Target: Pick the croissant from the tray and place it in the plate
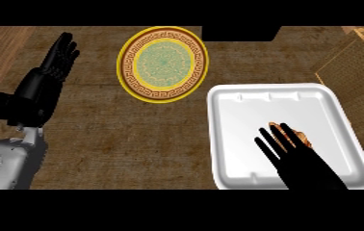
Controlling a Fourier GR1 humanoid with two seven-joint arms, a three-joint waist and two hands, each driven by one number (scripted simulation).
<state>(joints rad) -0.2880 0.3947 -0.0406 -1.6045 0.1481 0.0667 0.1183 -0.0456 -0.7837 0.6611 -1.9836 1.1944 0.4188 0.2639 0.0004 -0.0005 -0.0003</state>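
Both hands are open: the right hand (302,165) lies with straight fingers over the croissant (298,137) in the white tray (241,109), the plate (162,64) well beyond its fingertips, while the left hand (51,69) rests fingers-up.

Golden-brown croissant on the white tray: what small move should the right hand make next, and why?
Probably curl the fingers round the golden-brown croissant. The right hand lies over it in the white rectangular tray, fingers straight, so nothing is held yet. The round yellow patterned plate sits up-left with nothing on it.
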